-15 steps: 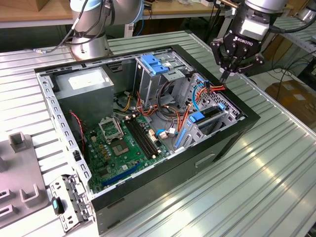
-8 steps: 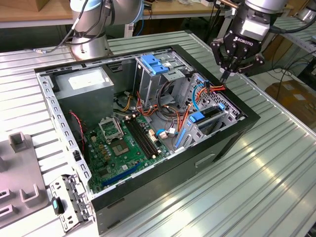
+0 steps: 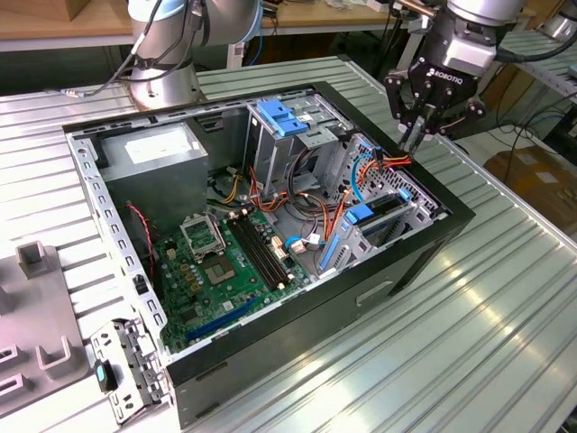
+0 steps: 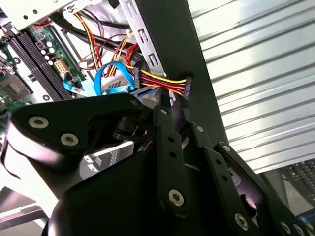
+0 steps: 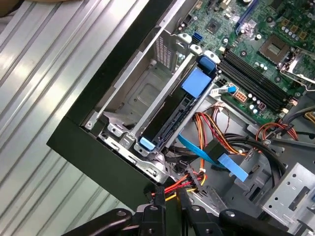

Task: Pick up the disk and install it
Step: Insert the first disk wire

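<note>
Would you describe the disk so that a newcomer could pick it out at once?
Find the open computer case on the ribbed metal table. In its corner near the gripper, at the exterior view's right, stands a small metal drive cage. The disk sits on edge inside it: a dark slab capped with a blue plastic end, beside a bare metal bay.

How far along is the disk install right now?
Done: the disk sits slotted in the drive cage. In hand: the hand hovers by the power connector. Left: that connector looks unplugged, lying at the case rim.
</note>
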`<action>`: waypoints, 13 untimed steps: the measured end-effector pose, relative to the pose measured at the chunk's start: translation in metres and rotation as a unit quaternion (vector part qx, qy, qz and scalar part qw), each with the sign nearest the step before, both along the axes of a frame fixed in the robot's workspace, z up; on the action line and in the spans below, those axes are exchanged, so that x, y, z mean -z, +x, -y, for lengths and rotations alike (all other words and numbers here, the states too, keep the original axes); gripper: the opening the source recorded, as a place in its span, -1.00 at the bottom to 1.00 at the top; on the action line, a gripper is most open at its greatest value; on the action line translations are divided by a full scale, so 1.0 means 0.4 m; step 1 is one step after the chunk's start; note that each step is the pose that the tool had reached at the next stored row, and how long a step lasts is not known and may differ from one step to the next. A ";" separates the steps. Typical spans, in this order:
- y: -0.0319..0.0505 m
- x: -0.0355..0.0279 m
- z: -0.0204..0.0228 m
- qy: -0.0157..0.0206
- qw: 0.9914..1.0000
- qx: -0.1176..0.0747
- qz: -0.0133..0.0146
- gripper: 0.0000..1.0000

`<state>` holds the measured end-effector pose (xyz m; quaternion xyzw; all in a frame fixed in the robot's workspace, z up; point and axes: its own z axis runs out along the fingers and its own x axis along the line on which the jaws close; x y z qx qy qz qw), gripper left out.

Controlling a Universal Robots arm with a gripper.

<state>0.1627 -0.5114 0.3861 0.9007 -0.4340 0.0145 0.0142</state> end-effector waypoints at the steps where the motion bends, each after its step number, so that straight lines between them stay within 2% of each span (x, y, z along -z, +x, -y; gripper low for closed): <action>1: 0.003 0.000 0.000 0.000 1.000 -0.005 0.000 -0.52; 4: 0.019 0.004 0.000 0.000 0.999 -0.034 0.000 -0.52; 6: 0.021 0.007 0.000 0.000 0.999 -0.048 0.000 -0.52; 13: 0.027 0.030 0.000 -0.001 0.995 -0.095 0.000 -0.52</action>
